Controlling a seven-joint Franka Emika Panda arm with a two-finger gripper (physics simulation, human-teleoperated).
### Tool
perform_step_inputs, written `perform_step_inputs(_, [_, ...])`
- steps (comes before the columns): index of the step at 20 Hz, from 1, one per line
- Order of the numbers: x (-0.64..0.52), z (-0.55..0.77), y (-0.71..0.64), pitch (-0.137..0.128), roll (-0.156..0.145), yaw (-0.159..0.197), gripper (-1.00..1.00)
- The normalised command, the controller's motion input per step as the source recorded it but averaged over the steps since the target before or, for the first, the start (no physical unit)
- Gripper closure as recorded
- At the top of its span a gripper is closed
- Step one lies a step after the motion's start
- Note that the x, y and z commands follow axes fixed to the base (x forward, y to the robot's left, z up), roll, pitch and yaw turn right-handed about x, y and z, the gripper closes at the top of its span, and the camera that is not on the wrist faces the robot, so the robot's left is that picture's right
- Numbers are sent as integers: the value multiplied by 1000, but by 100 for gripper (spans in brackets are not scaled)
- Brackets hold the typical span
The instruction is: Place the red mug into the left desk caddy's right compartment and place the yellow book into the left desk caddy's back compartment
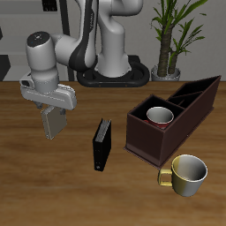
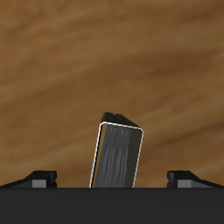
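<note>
The mug [image 1: 160,116] sits inside the caddy [image 1: 173,115], in its big square section. A thin dark-sided book [image 1: 102,144] stands on edge beside the caddy; I take the pale one under the gripper for the one wanted. The gripper [image 1: 51,129] hangs open, above it. It should centre over the book [image 2: 119,157], straddle the thin faces, then close.
</note>
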Motion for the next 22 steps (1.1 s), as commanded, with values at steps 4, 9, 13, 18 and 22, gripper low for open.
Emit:
perform_step_inputs(4, [-17,-245,-80,17,-26,-14,100])
perform_step_inputs(9, [-1,-78,-13,-3,-20,-18,100])
perform_step_inputs(13, [38,3,131,-10,38,6,100])
perform_step_inputs(18, [-7,305,222,-32,32,-36,100])
perform_step_inputs(22, [-293,623,415,-47,7,-17,100])
